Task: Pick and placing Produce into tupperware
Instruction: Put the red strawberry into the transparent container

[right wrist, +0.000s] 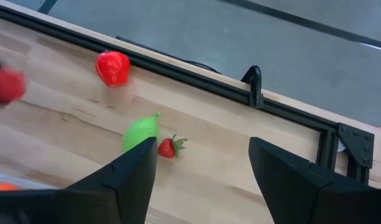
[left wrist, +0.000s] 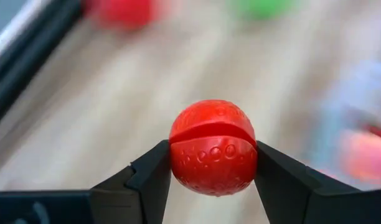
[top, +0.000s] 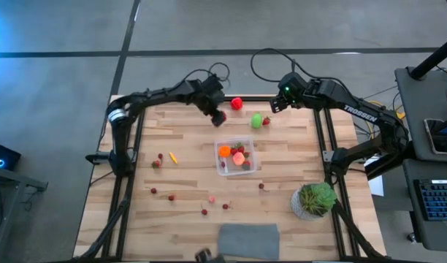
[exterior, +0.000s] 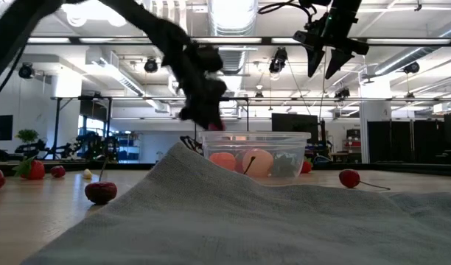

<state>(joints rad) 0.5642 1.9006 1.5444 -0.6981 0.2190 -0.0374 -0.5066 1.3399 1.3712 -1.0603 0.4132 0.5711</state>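
My left gripper [top: 218, 116] is shut on a red dimpled ball [left wrist: 213, 148], just beyond the far-left corner of the clear tupperware [top: 238, 169]. The tub stands mid-table and holds orange, pink and red pieces [top: 234, 153]. My right gripper [top: 276, 104] is open, high over the far edge of the table. Below it lie a red piece [right wrist: 112, 67], a green piece [right wrist: 141, 132] and a small strawberry [right wrist: 168, 147]. Small dark berries [top: 171, 196] and a small yellow piece lie scattered to the left and near side. My left gripper pinches the red ball between its two fingers [left wrist: 154, 177], one on each side at its widest part [left wrist: 178, 155]. The fingers slant down from the table's far-left side. The ball is lifted clear of the table, above the height of the tub's rim [exterior: 256, 135].
A potted green plant [top: 315, 199] stands near the right near corner. A grey cloth [top: 249, 239] lies at the near edge and fills the front of the low view. Black frame rails [top: 322, 139] run along the table's sides. Bare wood shows left of the tub.
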